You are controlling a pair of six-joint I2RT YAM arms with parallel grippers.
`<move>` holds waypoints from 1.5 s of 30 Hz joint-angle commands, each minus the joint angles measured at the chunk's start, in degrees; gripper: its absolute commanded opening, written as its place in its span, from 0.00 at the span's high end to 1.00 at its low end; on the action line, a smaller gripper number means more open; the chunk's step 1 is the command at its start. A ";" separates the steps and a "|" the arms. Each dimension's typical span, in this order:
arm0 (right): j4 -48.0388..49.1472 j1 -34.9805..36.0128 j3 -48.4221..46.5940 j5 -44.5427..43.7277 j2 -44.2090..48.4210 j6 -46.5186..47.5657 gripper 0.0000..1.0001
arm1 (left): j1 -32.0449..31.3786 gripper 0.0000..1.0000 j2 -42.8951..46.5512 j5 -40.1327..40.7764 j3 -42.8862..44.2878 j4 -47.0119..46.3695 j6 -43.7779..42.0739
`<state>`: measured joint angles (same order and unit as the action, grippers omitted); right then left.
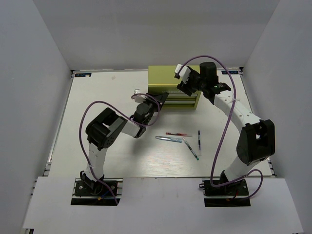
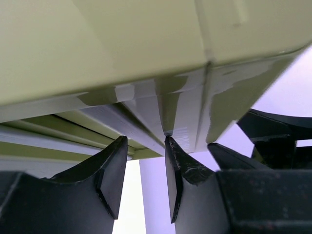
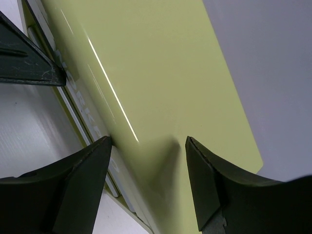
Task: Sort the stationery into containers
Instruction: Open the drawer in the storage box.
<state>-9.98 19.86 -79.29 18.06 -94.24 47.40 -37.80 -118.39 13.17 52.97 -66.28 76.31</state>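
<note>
The yellow-green tool chest (image 1: 165, 78) stands at the back middle of the table. My left gripper (image 1: 161, 100) is open and empty at the chest's front left corner, level with the drawers. In the left wrist view (image 2: 145, 146) one fingertip (image 2: 168, 142) touches the chest's (image 2: 122, 44) corner edge. My right gripper (image 1: 184, 84) is open and empty over the chest's top near its front edge; in the right wrist view (image 3: 146, 142) its fingers straddle bare lid (image 3: 161, 83). The red pen (image 1: 177, 134), light blue pen (image 1: 168, 139), dark green pen (image 1: 191, 148) and blue-black pen (image 1: 199, 138) lie on the table before the chest.
White walls close in the table (image 1: 107, 146) on the left, back and right. The pale lettering (image 3: 90, 117) on the chest's front shows in the right wrist view, as does a left-arm finger (image 3: 29, 66). Purple cables loop over both arms.
</note>
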 commanded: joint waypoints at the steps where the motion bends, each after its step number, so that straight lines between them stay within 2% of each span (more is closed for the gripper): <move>1: 2.68 -0.52 0.36 -0.31 -0.33 0.50 0.32 | 0.01 0.54 -0.88 1.52 -0.15 -0.61 0.15; 9: 2.86 -0.52 0.45 -0.66 -0.25 0.33 0.32 | -0.52 0.55 -0.88 1.51 -0.76 0.53 0.68; 17: 3.12 -0.52 0.71 -0.93 -0.07 0.50 0.32 | -0.52 0.51 -1.41 2.56 -0.76 -0.08 0.68; 27: 3.39 -0.61 1.50 -0.84 0.02 0.33 0.32 | -0.52 0.51 -1.93 3.62 -0.24 -4.73 2.43; 37: 3.56 -0.52 1.33 -1.28 -0.07 0.59 0.32 | -0.52 0.49 -3.60 8.36 2.66 -1.31 4.55; 45: 0.84 -0.61 -0.25 -0.31 -1.30 2.00 0.32 | -1.05 0.50 -7.11 14.33 3.89 -7.62 6.13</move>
<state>-9.10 19.62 -78.08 17.74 -94.26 48.25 -39.48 -123.94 20.49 54.06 -71.94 82.17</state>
